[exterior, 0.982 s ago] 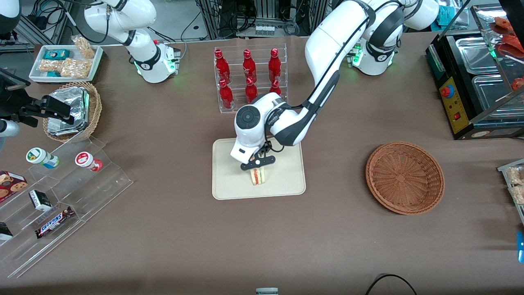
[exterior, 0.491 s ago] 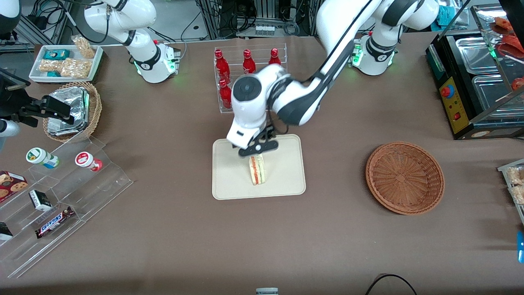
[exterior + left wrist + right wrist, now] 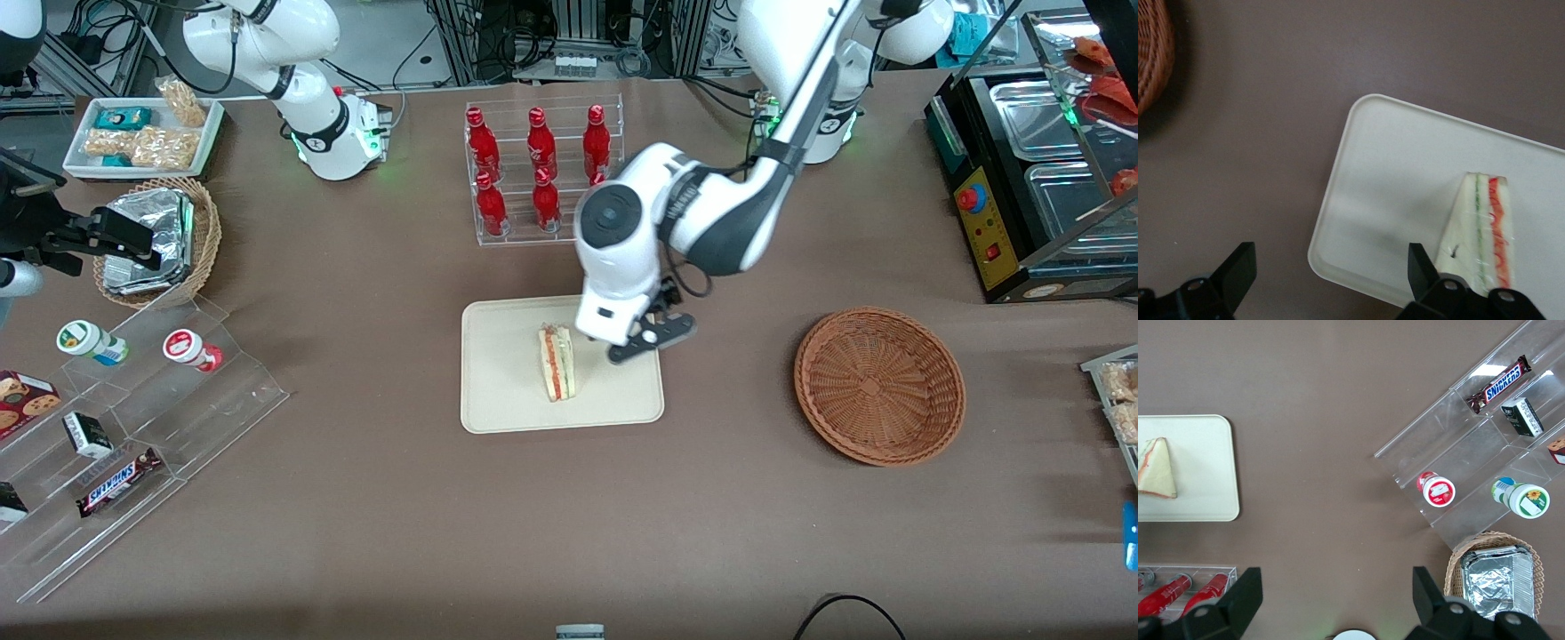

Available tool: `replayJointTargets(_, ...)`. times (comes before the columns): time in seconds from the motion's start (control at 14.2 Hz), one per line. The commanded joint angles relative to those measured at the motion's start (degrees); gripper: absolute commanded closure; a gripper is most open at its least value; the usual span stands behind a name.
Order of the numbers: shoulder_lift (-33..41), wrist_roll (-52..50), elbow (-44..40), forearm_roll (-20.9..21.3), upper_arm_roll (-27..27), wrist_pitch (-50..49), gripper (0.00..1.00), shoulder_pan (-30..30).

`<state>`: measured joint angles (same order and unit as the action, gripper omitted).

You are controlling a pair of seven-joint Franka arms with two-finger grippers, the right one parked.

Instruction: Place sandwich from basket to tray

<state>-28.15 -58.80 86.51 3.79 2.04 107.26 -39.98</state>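
Note:
The sandwich (image 3: 556, 363) stands on edge on the cream tray (image 3: 498, 391), its red and green filling showing; it also shows in the left wrist view (image 3: 1479, 233) on the tray (image 3: 1398, 173) and in the right wrist view (image 3: 1157, 469). My left gripper (image 3: 642, 342) hangs open and empty above the tray's edge toward the working arm's end, beside the sandwich and apart from it; its fingers (image 3: 1421, 263) stand wide apart. The reddish-brown wicker basket (image 3: 878, 384) sits empty toward the working arm's end of the table, with its rim in the left wrist view (image 3: 1153, 53).
A clear rack of red bottles (image 3: 537, 169) stands farther from the front camera than the tray. A tan basket of foil packets (image 3: 160, 238), a white snack tray (image 3: 142, 133) and a clear stepped display (image 3: 133, 427) lie toward the parked arm's end.
My left gripper has let go of the sandwich, risen and moved sideways toward the working arm's end. The sandwich stays standing on the tray.

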Motion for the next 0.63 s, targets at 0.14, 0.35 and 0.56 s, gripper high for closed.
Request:
replayJointTargets(0.14,12.6,15.0,13.1,-0.4,-0.1,0.6,0.0,8.6)
replayJointTargets(0.35,18.1,23.3,17.1,-0.4,0.0,-2.0,0.0,13.5)
replayJointTargets(0.56,22.1,32.7,17.3,-0.6,-0.3,-7.7,0.0,19.2)
